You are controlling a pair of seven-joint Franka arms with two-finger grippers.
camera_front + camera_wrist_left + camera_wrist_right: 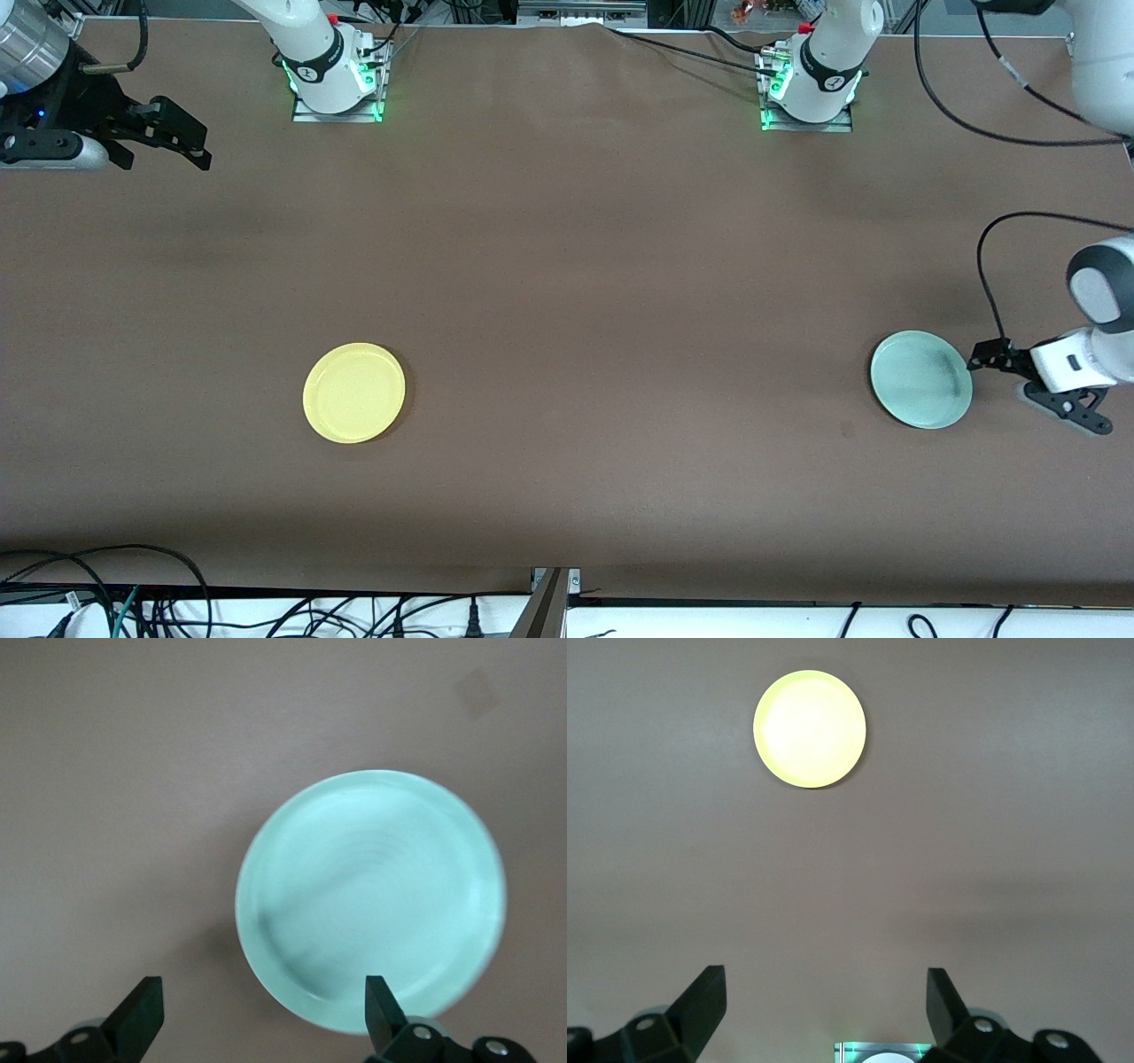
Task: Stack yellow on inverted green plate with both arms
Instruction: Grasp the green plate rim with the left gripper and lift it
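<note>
Green plate lies by the left arm's end, seemingly still right way up, with the left gripper wide open and empty just beside it. Yellow sits well apart toward the right arm's end; the right gripper waits high, open, empty. Flipping and stacking both remain.

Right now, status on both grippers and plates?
Left gripper open beside green plate. Right gripper open, waiting high. Yellow plate untouched. Nothing between them.

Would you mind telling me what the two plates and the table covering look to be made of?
Yellow plate: probably plastic, one flat colour with a soft sheen.
Green plate: likely plastic too, smooth, with faint ring marks and a dull gloss.
Table covering: seems matte brown fabric or paper, with no glare.
</note>
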